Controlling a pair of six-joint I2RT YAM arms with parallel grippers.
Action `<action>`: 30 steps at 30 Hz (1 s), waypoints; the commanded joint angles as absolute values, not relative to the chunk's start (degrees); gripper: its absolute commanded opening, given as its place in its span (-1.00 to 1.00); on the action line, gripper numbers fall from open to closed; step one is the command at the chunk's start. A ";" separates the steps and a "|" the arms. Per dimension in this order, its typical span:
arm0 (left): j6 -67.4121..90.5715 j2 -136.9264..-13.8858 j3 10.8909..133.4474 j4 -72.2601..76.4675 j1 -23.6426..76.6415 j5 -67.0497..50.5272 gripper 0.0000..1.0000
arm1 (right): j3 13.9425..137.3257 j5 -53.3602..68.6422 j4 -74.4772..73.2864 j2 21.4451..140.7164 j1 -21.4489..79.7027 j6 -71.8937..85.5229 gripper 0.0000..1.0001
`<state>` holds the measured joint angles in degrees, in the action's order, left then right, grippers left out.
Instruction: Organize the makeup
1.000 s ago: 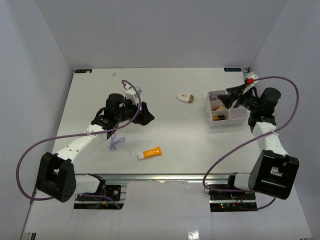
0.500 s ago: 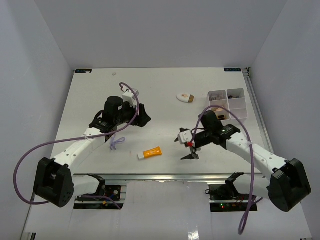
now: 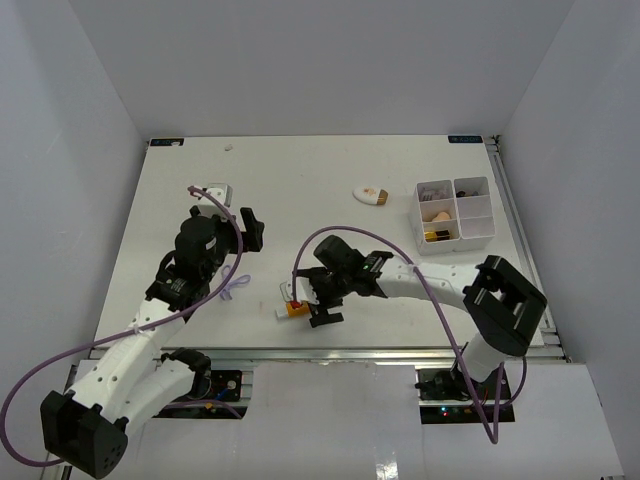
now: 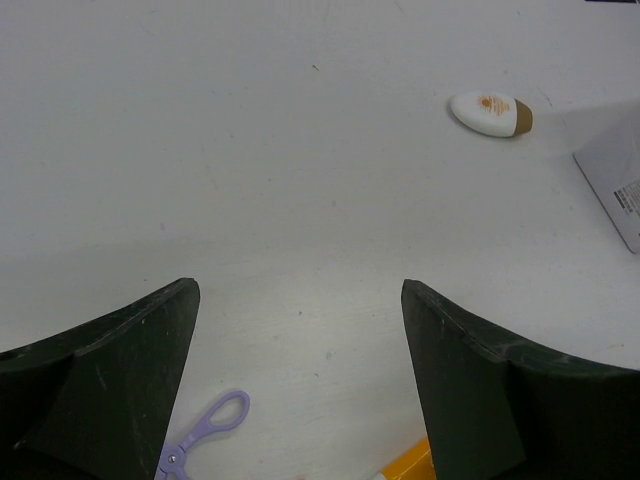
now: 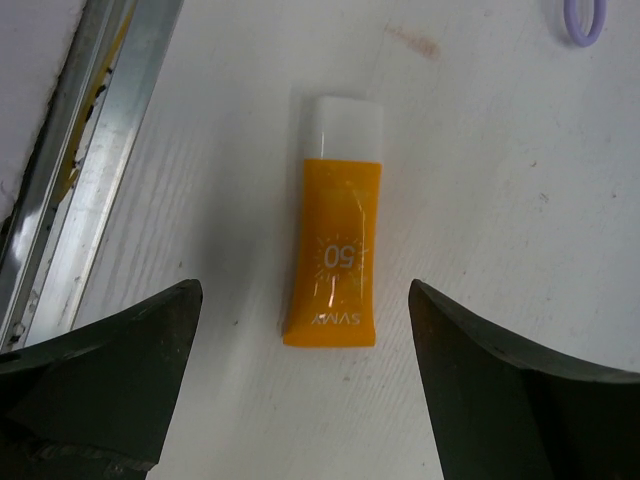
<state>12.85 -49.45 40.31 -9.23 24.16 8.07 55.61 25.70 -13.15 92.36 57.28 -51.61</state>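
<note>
Your right gripper hangs with its jaws spread wide, holding nothing. The orange tube lies flat between them, near the front edge of the table. Your left gripper, also wide apart and empty, hovers near the purple loop. The white oval compact lies well beyond.

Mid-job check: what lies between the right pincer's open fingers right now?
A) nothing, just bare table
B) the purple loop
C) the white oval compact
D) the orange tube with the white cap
D: the right wrist view shows the orange tube lying flat on the table, framed by the open right pincer with a gap on each side, not yet gripped.
</note>
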 commanded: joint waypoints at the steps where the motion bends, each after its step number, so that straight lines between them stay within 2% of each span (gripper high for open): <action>1: 13.56 -47.75 40.34 -9.28 24.17 12.22 0.86 | 60.47 22.57 -8.45 96.73 58.62 -45.48 0.80; 6: 14.52 -49.10 41.04 -10.78 24.17 12.54 0.86 | 64.16 23.55 -10.04 101.60 59.12 -46.02 0.81; 11: 15.24 -49.27 41.08 -10.81 24.17 11.99 0.86 | 66.16 24.31 -11.17 104.59 59.06 -45.70 0.97; 16: 15.56 -49.07 40.99 -10.81 24.17 12.19 0.86 | 65.86 24.37 -11.72 106.28 59.06 -46.46 0.75; 25: 15.73 -49.20 40.87 -10.74 24.17 12.23 0.86 | 64.88 24.28 -12.38 107.56 59.13 -47.20 0.15; 30: 15.94 -49.51 40.75 -10.60 24.17 12.04 0.86 | 63.30 23.35 -12.51 105.89 59.00 -47.91 -0.10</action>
<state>15.50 -49.55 40.29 -10.37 24.16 11.46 64.27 24.16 -12.11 106.56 58.90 -46.87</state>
